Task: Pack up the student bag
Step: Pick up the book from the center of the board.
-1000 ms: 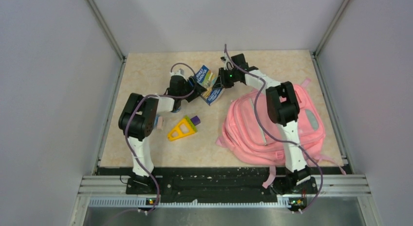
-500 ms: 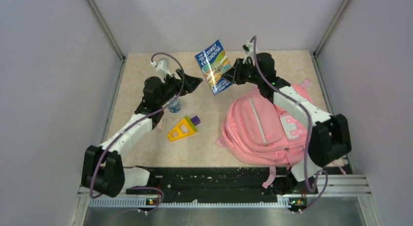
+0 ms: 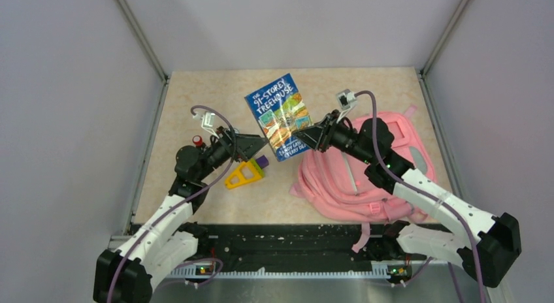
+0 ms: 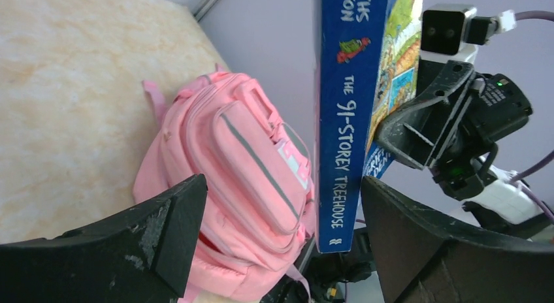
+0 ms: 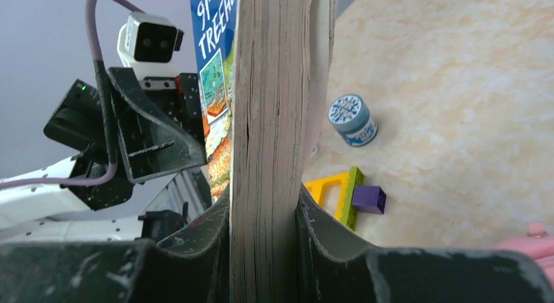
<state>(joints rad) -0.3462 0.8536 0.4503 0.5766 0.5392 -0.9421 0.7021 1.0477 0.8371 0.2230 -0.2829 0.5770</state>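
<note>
The pink backpack [image 3: 340,179] is laid flat on the right of the table [image 3: 196,94]. A book [image 3: 279,113] is held above the table, clamped at its page edge in the right gripper [image 3: 307,134]. The left gripper [image 3: 258,143] is spread wide near the spine.

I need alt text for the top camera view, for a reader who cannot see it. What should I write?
The right gripper holds a blue book, The 91-Storey Treehouse, raised above the table. The left gripper is open near the book's other edge, and the pink student bag lies on the table at the right.
</note>
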